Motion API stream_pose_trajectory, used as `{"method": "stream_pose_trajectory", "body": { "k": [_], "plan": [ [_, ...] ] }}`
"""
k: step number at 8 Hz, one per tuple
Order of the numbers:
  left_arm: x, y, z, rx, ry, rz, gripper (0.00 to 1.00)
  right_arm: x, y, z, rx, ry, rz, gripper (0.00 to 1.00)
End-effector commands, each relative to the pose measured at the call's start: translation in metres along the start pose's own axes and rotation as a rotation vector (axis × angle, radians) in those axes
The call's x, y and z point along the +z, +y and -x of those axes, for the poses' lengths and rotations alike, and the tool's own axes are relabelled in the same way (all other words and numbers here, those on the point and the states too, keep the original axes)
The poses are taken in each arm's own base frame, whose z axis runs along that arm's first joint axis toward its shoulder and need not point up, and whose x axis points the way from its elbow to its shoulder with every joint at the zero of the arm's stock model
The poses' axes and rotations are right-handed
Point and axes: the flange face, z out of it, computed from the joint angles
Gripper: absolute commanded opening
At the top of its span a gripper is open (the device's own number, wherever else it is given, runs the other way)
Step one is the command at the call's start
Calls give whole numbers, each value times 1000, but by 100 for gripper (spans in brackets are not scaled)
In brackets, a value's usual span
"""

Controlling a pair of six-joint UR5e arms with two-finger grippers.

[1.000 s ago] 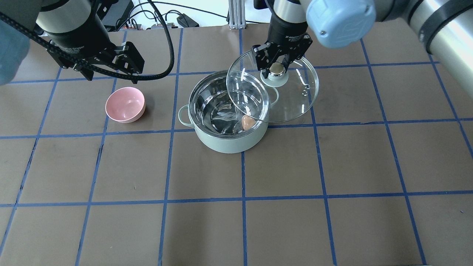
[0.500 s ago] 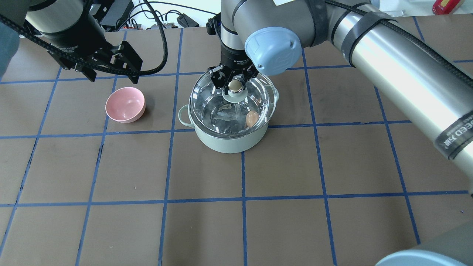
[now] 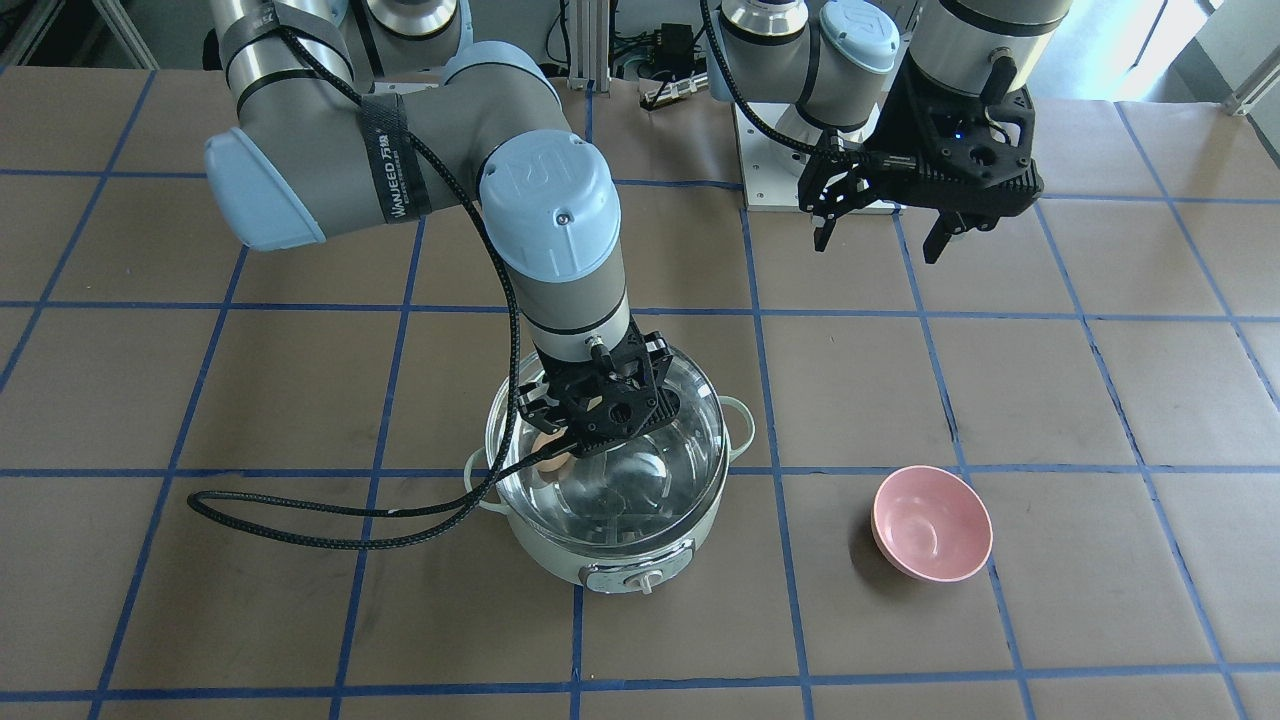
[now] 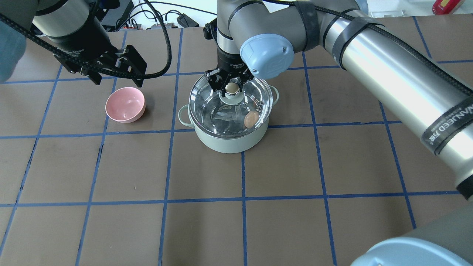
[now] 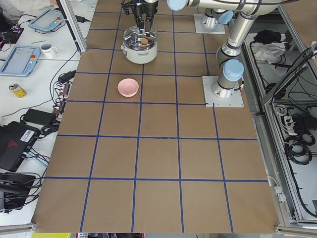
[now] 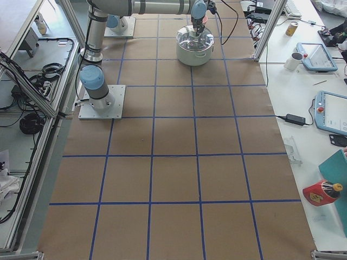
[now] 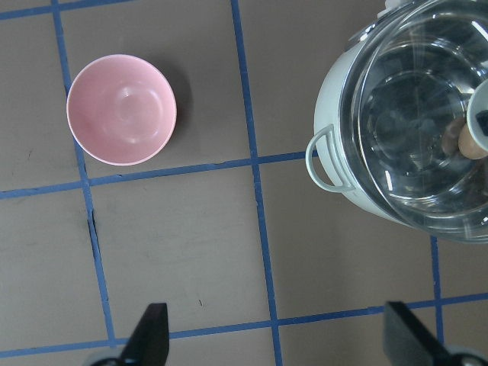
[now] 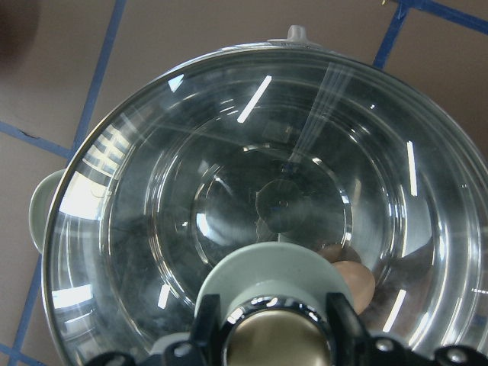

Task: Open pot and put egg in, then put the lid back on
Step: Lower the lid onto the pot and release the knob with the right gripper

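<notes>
Surface [image 4: 236, 225]: brown, ruled into squares by blue tape [image 4: 167, 166].

The pot [image 4: 231, 143] was found standing on a crossing of the tape. Its dial panel [image 3: 635, 577] was turned away from the robot. The egg [image 4: 251, 119] was seen lying inside the pot, against the steel wall on the robot's right.

The lid [image 4: 212, 111] was observed over the pot's mouth, with its rim lined up with the pot's rim. Whether it was fully seated could not be told. In the right wrist view the egg was made out through the glass, just beside the lid's pale green base.

The knob [image 4: 231, 87] at the lid's centre was held by the right gripper [image 4: 231, 87], which was pointed straight down. Its jaws were drawn narrow and closed on the knob.

A pink bowl [image 4: 125, 105] was noted upright on the surface. It stood to the pot's left, near it but apart.

Farther out, the left gripper [image 3: 878, 242] was recorded above the surface, beyond the bowl and touching nothing. Its jaws were spread wide and empty.

Cables [image 4: 166, 16] were seen past the surface's far edge.
</notes>
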Motion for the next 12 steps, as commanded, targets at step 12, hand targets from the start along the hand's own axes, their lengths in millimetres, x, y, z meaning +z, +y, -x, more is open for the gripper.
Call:
{"method": "stream_pose_trajectory", "body": {
  "k": [12],
  "plan": [
    [5,-3,0,3,-2,13,100,16,-5,6,-14,9,4,0]
  ]
}}
